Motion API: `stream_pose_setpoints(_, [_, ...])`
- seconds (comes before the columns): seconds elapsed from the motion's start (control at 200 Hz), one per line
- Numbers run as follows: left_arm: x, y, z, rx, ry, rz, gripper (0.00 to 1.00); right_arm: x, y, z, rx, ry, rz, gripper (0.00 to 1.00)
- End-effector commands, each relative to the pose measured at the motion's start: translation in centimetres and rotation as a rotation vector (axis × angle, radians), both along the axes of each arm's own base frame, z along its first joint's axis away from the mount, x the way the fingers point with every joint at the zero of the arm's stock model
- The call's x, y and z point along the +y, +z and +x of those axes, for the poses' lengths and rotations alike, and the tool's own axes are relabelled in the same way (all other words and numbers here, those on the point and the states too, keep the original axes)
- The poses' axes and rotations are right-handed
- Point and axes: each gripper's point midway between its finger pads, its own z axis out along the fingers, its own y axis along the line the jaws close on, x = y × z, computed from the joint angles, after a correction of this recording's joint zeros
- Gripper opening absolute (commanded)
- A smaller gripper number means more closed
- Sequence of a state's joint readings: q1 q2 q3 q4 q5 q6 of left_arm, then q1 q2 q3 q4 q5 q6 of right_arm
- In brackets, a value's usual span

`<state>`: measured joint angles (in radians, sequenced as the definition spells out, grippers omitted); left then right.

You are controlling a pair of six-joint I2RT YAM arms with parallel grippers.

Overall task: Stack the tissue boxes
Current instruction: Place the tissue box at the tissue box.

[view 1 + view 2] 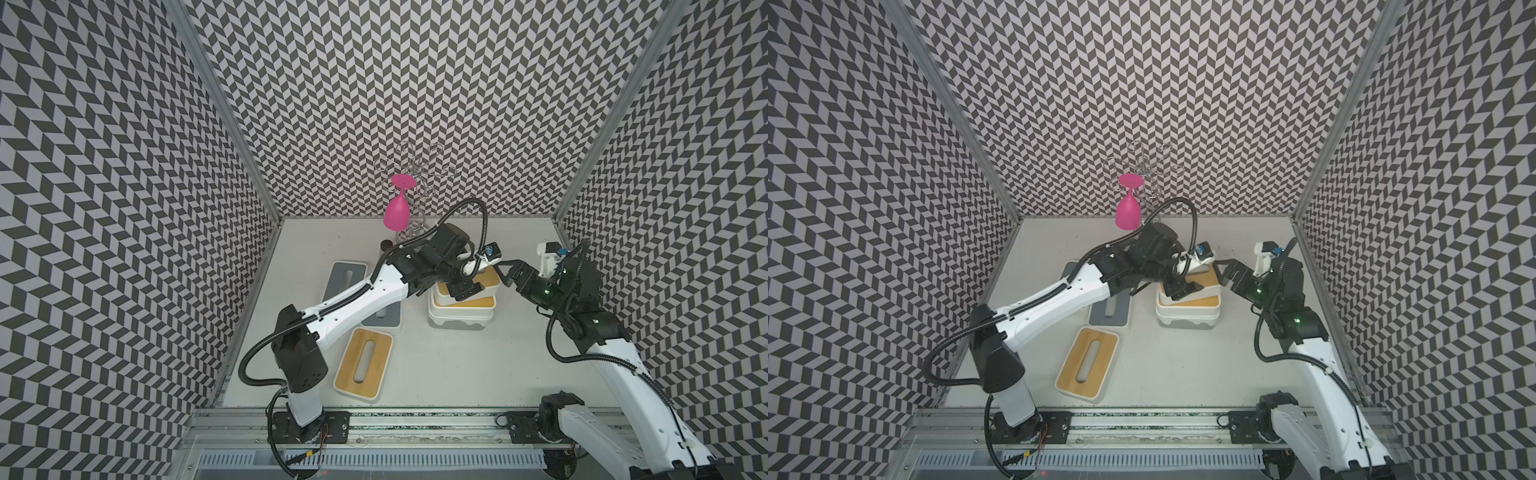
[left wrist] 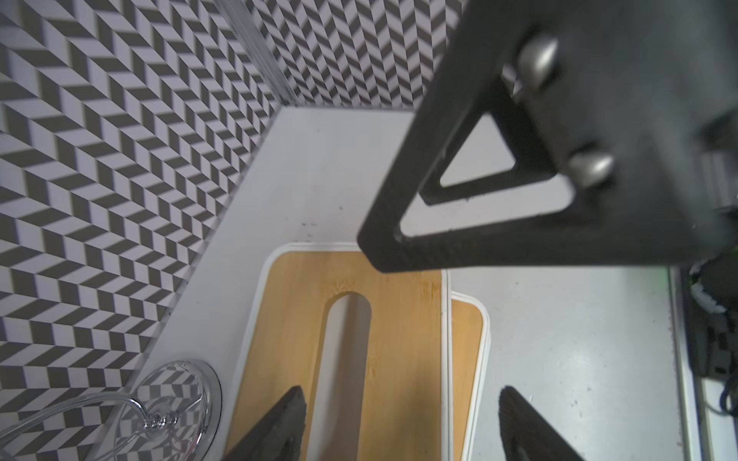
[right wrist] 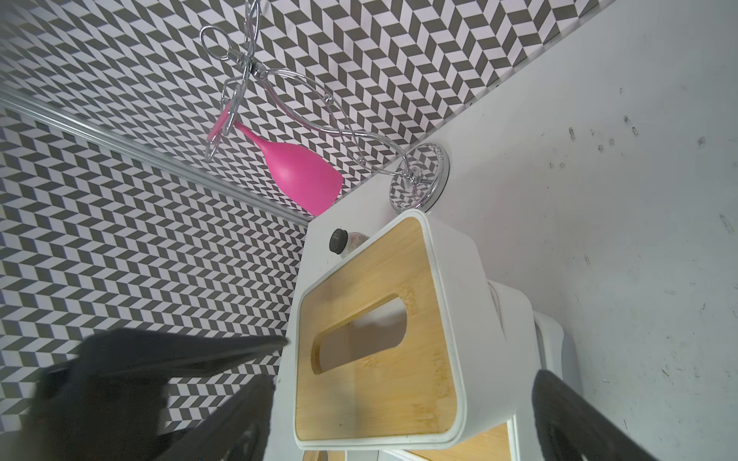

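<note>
Three tissue boxes form a stack right of the table's middle. The top one has a bamboo lid and sits slightly askew on a second bamboo-lidded box. My left gripper hovers open over the top box, one finger above the lid and the other past its edge. Open wide, my right gripper is just off the top box's right end. A bamboo-lidded box lies at the front left. Two grey-lidded boxes lie partly under my left arm.
A wire rack at the back holds an upside-down pink goblet; its round base stands close behind the stack. A small dark-capped jar stands near it. Patterned walls enclose the table.
</note>
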<state>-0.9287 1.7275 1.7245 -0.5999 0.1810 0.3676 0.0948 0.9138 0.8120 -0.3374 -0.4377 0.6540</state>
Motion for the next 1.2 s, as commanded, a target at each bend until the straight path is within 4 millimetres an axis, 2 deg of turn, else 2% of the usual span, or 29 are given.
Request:
stream_pose_setpoints(0.0, [1.3, 7.3, -0.8, -0.052, 0.059, -0.237, 0.8, 0.7, 1.3, 0.5, -0.069, 0.049, 0.004, 0.99])
stream_pose_setpoints(0.09, [3.5, 9.4, -0.6, -0.012, 0.164, -0.353, 0.82, 1.1, 1.3, 0.7, -0.074, 0.074, 0.013, 0.99])
stream_pose_setpoints(0.2, [6.9, 10.6, 0.3, 0.08, 0.324, -0.497, 0.84, 1.5, 1.4, 0.9, -0.079, 0.102, 0.023, 0.99])
stream_pose_setpoints(0.29, [10.0, 10.0, 1.3, 0.193, 0.451, -0.608, 0.87, 1.9, 1.5, 1.0, -0.081, 0.129, 0.026, 0.99])
stream_pose_setpoints(0.375, [12.8, 8.5, 2.5, 0.27, 0.591, -0.662, 0.89, 2.3, 1.6, 1.2, -0.086, 0.151, 0.036, 0.99])
stream_pose_setpoints(0.456, [14.0, 6.8, 2.7, 0.349, 0.657, -0.72, 0.92, 2.5, 1.7, 1.2, -0.088, 0.168, 0.029, 0.99])
stream_pose_setpoints(0.651, [13.8, 3.7, 3.3, 0.473, 0.662, -0.778, 0.95, 2.7, 1.5, 1.5, -0.085, 0.184, 0.02, 0.99])
stream_pose_setpoints(0.956, [11.0, -0.7, 4.0, 0.614, 0.642, -0.762, 0.95, 3.3, 1.2, 1.1, -0.075, 0.224, 0.028, 0.99])
stream_pose_setpoints(1.197, [8.8, -2.0, 2.8, 0.651, 0.61, -0.73, 0.95, 3.7, 0.5, 0.3, -0.05, 0.244, 0.038, 0.99])
